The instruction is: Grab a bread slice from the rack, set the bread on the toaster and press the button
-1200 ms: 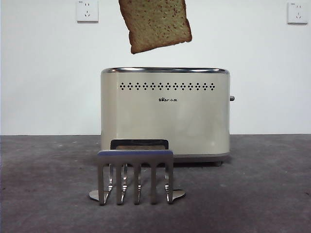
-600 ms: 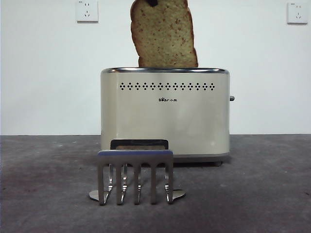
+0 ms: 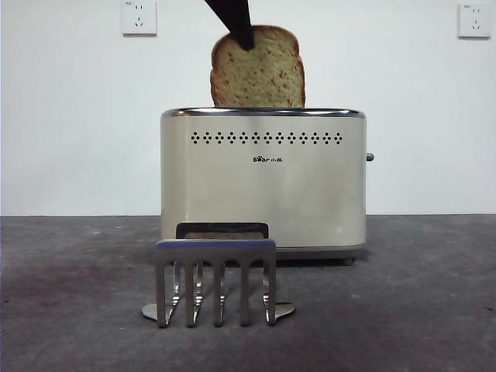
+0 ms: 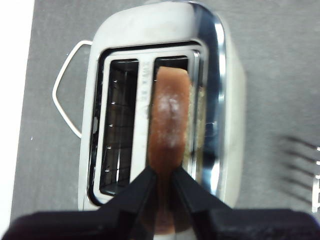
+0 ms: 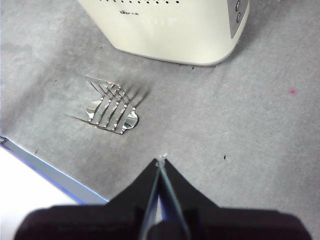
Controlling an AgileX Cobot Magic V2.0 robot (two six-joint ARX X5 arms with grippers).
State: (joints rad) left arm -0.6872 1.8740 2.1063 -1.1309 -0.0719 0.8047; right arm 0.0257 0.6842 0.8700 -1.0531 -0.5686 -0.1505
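The slice of bread [image 3: 260, 77] stands upright with its lower part inside the cream toaster [image 3: 263, 194]. Its domed top rises above the chrome rim. My left gripper [image 4: 162, 172] is shut on the slice's crust [image 4: 170, 120], in the slot nearer the rack. In the front view this gripper [image 3: 236, 27] comes down as a black tip onto the slice's upper left. The silver rack [image 3: 215, 279] stands bare in front of the toaster. The button [image 3: 370, 156] sticks out of the toaster's right side. My right gripper [image 5: 160, 161] hangs shut and holding nothing above the table, apart from the rack [image 5: 111, 105].
The toaster's second slot [image 4: 117, 125] holds nothing. A white wire loop [image 4: 62, 100] lies behind the toaster. Two wall sockets [image 3: 139, 17] sit high on the white wall. The table's edge with a blue strip [image 5: 45, 172] runs near my right gripper.
The slice has come down from above the toaster into the slot and now stands upright. The left gripper's black tip has entered the front view.
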